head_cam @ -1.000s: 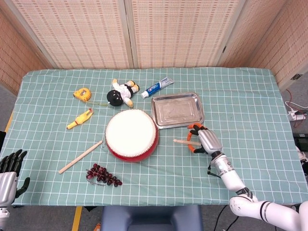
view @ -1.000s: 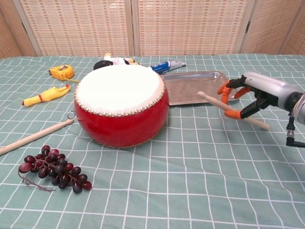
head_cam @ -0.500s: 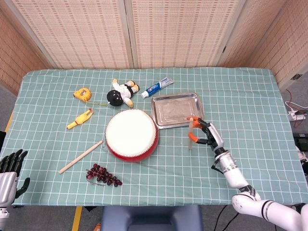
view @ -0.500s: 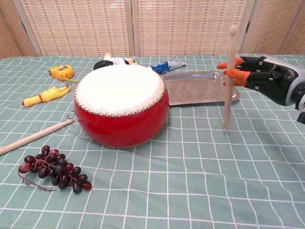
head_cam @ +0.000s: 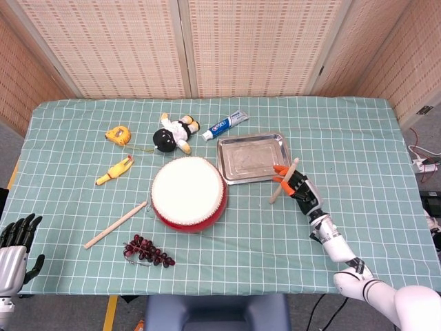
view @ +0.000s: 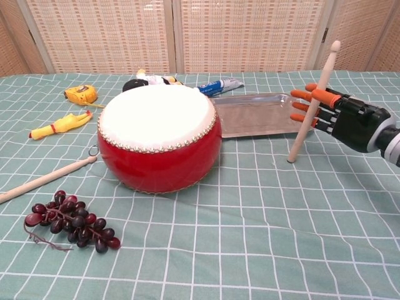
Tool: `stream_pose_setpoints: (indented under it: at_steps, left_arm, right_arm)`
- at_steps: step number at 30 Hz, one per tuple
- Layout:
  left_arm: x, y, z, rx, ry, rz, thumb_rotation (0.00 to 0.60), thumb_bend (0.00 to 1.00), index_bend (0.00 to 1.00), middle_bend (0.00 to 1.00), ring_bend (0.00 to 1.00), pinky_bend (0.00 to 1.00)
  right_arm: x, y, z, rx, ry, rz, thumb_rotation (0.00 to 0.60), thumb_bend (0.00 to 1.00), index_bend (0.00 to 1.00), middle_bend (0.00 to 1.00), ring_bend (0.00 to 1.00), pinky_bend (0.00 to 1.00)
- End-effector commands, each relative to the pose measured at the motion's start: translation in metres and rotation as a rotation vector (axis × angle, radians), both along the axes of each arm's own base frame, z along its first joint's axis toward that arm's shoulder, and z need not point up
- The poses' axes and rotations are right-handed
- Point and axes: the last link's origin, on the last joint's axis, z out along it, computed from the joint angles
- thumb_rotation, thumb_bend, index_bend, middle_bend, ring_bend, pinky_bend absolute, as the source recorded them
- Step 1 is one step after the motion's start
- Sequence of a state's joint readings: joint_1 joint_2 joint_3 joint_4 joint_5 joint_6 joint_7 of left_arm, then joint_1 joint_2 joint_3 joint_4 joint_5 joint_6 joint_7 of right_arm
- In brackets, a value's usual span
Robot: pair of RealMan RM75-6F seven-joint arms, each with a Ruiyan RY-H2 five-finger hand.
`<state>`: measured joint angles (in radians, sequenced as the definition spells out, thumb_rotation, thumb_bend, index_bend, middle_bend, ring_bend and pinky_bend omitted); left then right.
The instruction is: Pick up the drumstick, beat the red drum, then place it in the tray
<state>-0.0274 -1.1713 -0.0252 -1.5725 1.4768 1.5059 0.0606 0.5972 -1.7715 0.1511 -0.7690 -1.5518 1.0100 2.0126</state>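
The right robot hand [view: 342,116] reaches in from the right side of the green checked table [head_cam: 358,152], its orange-tipped fingers [view: 302,94] pointing left and pinching a light wooden drumstick [view: 310,105] partway along its shaft; in the head view the same right robot hand [head_cam: 298,187] sits just near and right of the rectangular metal tray [head_cam: 251,157], with the light wooden drumstick [head_cam: 284,181] crossing its fingertips. The stick stands steeply tilted, its rounded tip up and leaning right in the chest view, its lower end close to the cloth just near the tray's near right corner; whether that end touches the table I cannot tell. The red drum with a white skin [head_cam: 188,194] stands left of the tray and well apart from the stick, seen large in the chest view [view: 159,136]. A second plain wooden stick [head_cam: 115,225] lies on the cloth left of the drum, with a bunch of dark purple grapes [head_cam: 147,251] near it. Farther back lie a yellow rubber chicken [head_cam: 114,170], a yellow tape measure [head_cam: 118,134], a black and white plush doll [head_cam: 173,133] and a blue and white toothpaste tube [head_cam: 225,125]. The left robot hand [head_cam: 15,241], dark-fingered, is held over the near left corner of the table with its fingers apart and nothing in them
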Motion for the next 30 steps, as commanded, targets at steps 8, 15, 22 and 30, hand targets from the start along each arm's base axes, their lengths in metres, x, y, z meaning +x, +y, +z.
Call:
stream_pose_setpoints:
  at_steps: [8, 15, 22, 30]
  left_arm:
    - [0.000, 0.000, -0.002, -0.008, -0.003, -0.002, 0.600, 0.36, 0.06, 0.01, 0.00, 0.01]
    - [-0.003, -0.001, -0.002, -0.006, -0.004, 0.008, 0.600, 0.36, 0.06, 0.01, 0.00, 0.01]
    - [-0.006, -0.002, -0.003, -0.006, -0.009, 0.013, 0.600, 0.36, 0.06, 0.01, 0.00, 0.01]
    - [-0.008, -0.004, -0.005, -0.014, -0.019, 0.021, 0.600, 0.36, 0.06, 0.01, 0.00, 0.01]
  right_arm:
    - [-0.001, 0.007, -0.008, 0.012, 0.001, 0.066, 0.600, 0.41, 0.45, 0.26, 0.20, 0.22]
    - [0.002, 0.014, -0.016, 0.017, 0.064, 0.119, 0.600, 0.41, 0.47, 0.28, 0.22, 0.25]
    - [0.008, 0.020, -0.027, 0.034, 0.115, 0.156, 0.600, 0.41, 0.50, 0.31, 0.25, 0.27]
    - [0.013, 0.024, -0.038, 0.058, 0.151, 0.158, 0.600, 0.41, 0.60, 0.41, 0.34, 0.36]
